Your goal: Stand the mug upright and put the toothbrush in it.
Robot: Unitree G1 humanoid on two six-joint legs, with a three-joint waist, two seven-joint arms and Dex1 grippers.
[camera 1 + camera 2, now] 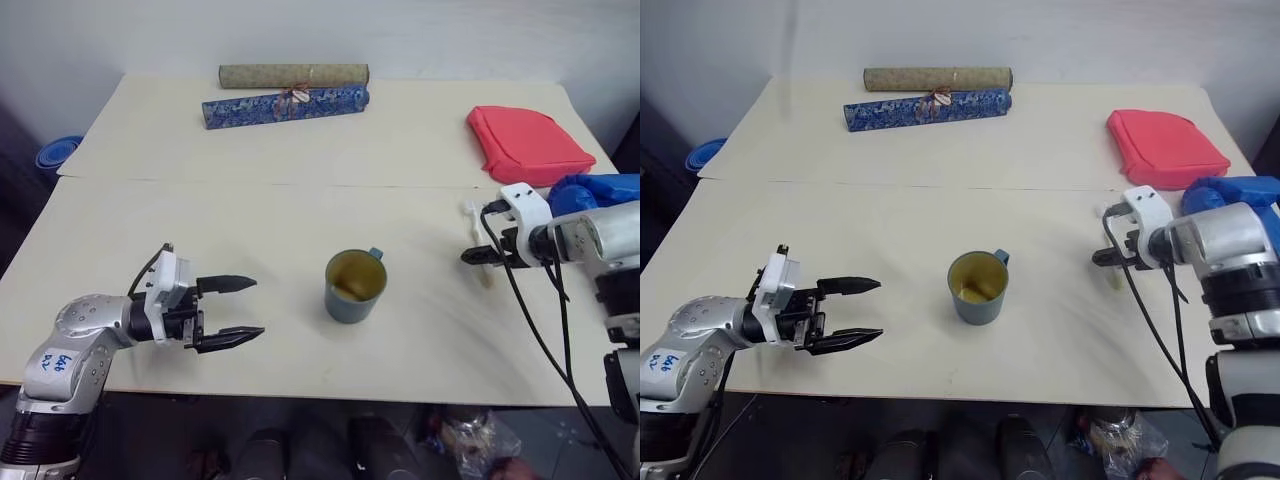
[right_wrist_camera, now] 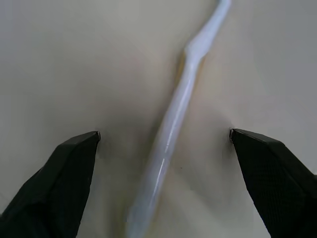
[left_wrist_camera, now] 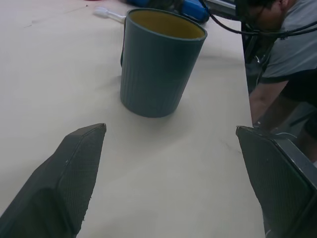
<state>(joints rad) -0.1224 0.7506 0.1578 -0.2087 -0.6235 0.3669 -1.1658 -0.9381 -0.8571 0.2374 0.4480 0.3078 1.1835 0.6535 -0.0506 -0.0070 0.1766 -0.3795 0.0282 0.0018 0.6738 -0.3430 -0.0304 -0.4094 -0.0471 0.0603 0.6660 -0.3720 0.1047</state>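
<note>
Upright mug (image 1: 355, 286) on bench (image 1: 300, 140), toothbrush (image 2: 173, 124) lying flat.
Left hand (image 1: 232, 311) released, apart from the mug; right hand (image 2: 163, 144) released, fingers straddling the toothbrush.

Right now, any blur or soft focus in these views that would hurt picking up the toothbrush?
Right wrist view: toothbrush soft and smeared, edges unclear, lying between the open right gripper fingers. Left wrist view: mug sharp, standing upright. Head views: evenly lit, no glare; toothbrush small and partly hidden behind the right gripper.
</note>
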